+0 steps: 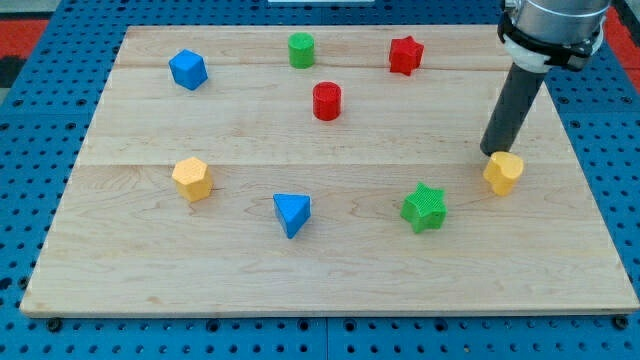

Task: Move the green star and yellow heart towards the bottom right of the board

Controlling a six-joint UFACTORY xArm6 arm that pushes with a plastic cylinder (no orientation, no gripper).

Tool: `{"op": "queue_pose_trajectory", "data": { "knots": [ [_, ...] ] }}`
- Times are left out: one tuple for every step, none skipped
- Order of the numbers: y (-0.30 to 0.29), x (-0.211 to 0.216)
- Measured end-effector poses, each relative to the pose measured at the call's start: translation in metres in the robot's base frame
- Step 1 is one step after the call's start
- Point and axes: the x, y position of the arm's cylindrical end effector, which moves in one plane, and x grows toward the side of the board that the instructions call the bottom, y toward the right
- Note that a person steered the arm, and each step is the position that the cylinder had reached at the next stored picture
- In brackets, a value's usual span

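Note:
The green star (425,207) lies on the wooden board (330,280) right of centre, toward the view's bottom. The yellow heart (504,172) lies to its right and slightly higher. My tip (489,153) is the lower end of the dark rod that comes down from the view's top right. It stands just at the yellow heart's upper left edge, touching or nearly touching it. The green star is apart from the tip, to its lower left.
A blue cube (188,69), a green cylinder (301,50) and a red star (405,55) lie along the board's top. A red cylinder (327,101) lies below them. A yellow-orange hexagon block (192,179) and a blue triangle (292,213) lie at the lower left.

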Motion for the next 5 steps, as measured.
{"op": "queue_pose_trajectory", "data": {
  "knots": [
    [0.001, 0.041],
    [0.003, 0.073],
    [0.007, 0.034],
    [0.015, 0.04],
    [0.048, 0.056]
  ]
}}
